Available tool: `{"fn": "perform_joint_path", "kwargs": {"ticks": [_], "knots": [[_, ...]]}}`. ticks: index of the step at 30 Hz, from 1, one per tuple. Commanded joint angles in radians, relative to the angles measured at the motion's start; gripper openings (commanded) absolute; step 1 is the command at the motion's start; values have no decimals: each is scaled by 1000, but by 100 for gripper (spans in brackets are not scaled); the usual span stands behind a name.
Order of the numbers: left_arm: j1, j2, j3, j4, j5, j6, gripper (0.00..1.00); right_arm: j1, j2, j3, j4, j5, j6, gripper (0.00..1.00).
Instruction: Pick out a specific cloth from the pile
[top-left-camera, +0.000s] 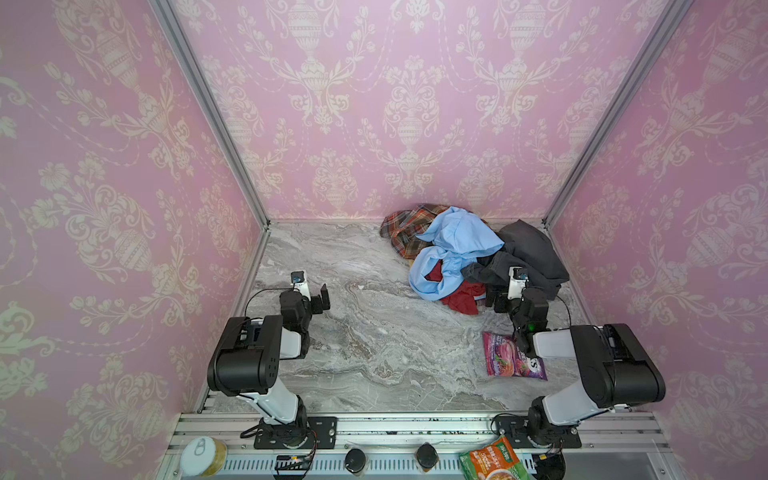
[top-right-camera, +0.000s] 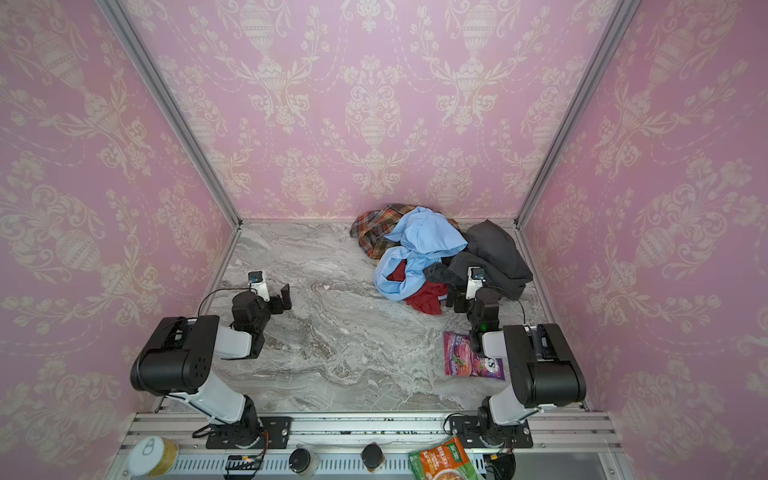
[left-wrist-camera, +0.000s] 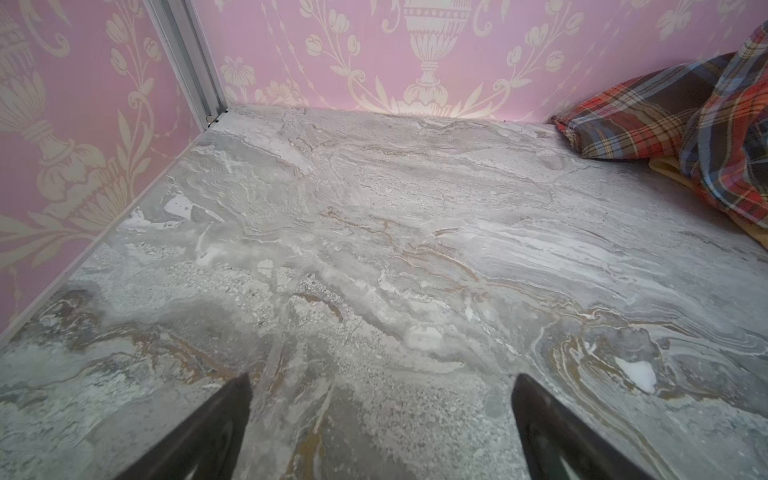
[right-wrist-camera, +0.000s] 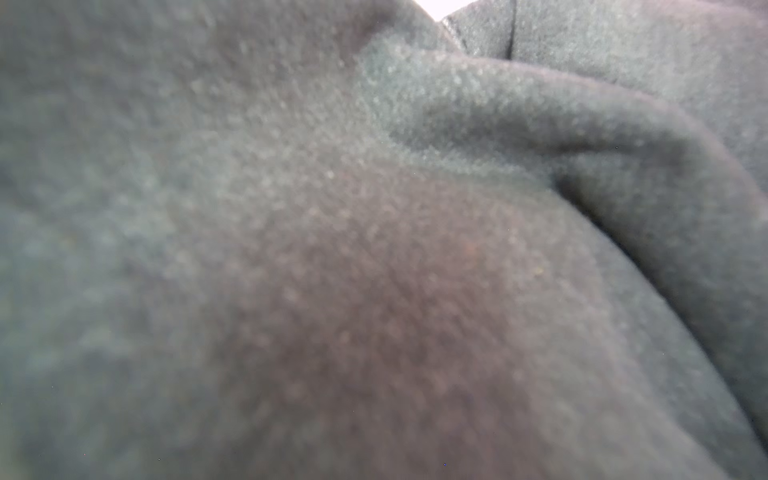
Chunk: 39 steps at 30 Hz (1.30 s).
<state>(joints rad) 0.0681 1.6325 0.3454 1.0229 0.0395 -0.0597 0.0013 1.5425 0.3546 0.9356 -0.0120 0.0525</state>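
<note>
The pile (top-left-camera: 457, 266) lies at the back right of the marble table. The plaid cloth (top-left-camera: 401, 232) (top-right-camera: 370, 232) is at its far left edge, partly under a light-blue garment (top-left-camera: 457, 237); the left wrist view shows the cloth (left-wrist-camera: 648, 120) over a mustard fold (left-wrist-camera: 669, 170). My left gripper (top-left-camera: 322, 298) (left-wrist-camera: 382, 415) hangs open over bare marble, well left of the pile. My right gripper (top-left-camera: 496, 300) (top-right-camera: 456, 300) sits at the pile's near edge, against a dark grey garment (top-left-camera: 532, 253) (right-wrist-camera: 374, 208) that fills the right wrist view and hides the jaws; from above they look apart.
A dark red garment (top-left-camera: 461, 297) shows at the pile's near side. A purple snack bag (top-left-camera: 511, 357) lies under the right arm. On the front rail stand a can (top-left-camera: 203, 455), two dark-lidded jars (top-left-camera: 355, 459) and a green packet (top-left-camera: 492, 461). Pink walls close three sides.
</note>
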Motion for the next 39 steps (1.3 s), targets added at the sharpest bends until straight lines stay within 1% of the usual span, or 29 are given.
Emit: {"fn": "perform_joint_path", "kwargs": {"ticks": [1, 18, 22, 39], "knots": [[-2, 3, 14, -17, 16, 31, 99, 0, 0, 11, 3, -14, -7, 100], [-1, 3, 15, -19, 17, 31, 99, 0, 1, 12, 1, -14, -5, 100], [-2, 3, 9, -10, -33, 16, 99, 0, 1, 13, 2, -14, -5, 100], [-4, 3, 11, -13, -38, 15, 99, 0, -1, 11, 4, -13, -6, 100]]}}
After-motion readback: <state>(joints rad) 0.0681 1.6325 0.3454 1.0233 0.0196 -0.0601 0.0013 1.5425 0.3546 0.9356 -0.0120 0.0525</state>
